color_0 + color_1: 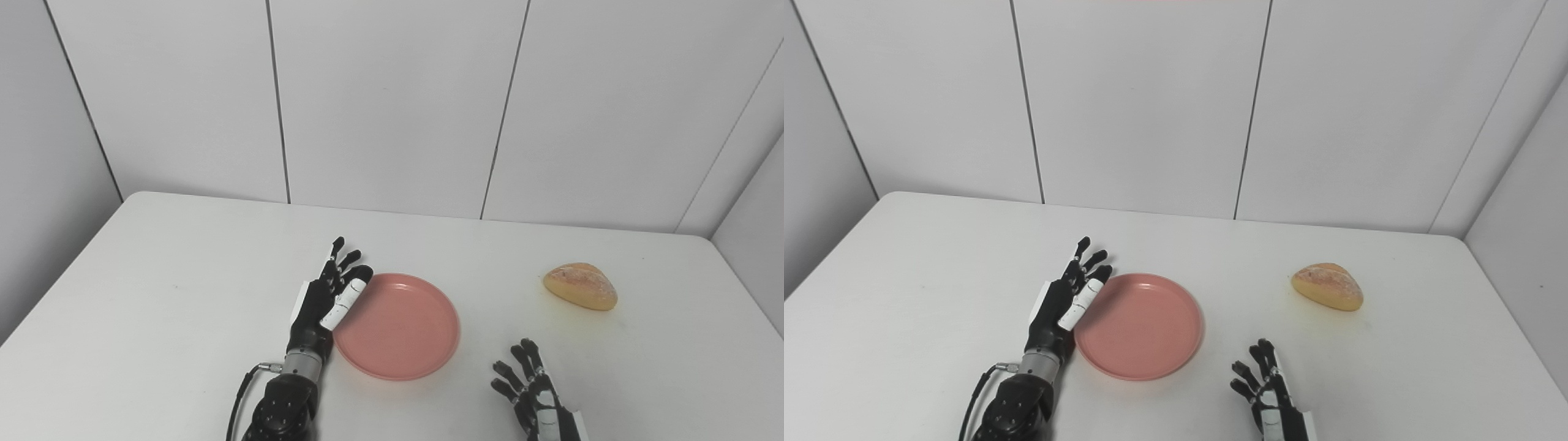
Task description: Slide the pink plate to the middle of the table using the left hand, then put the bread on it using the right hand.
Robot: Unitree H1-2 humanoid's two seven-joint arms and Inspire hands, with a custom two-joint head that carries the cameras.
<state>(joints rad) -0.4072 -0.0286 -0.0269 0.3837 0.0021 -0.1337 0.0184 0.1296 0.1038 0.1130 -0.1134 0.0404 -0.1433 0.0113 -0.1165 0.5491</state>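
The pink plate [398,327] lies flat near the middle of the white table [153,294], a little toward the front. My left hand [331,294] is open, fingers stretched out, and rests against the plate's left rim; it holds nothing. The bread [580,285], a golden oval roll, lies on the table to the right of the plate, well apart from it. My right hand [533,395] is open and empty at the front edge, below the bread and to the right of the plate. The same layout shows in the right eye view, with the plate [1141,326] and the bread [1328,286].
White panelled walls [392,104] close the table at the back and on both sides. The table's left and right edges slant in toward the rear corners. A black cable [242,392] loops from my left forearm.
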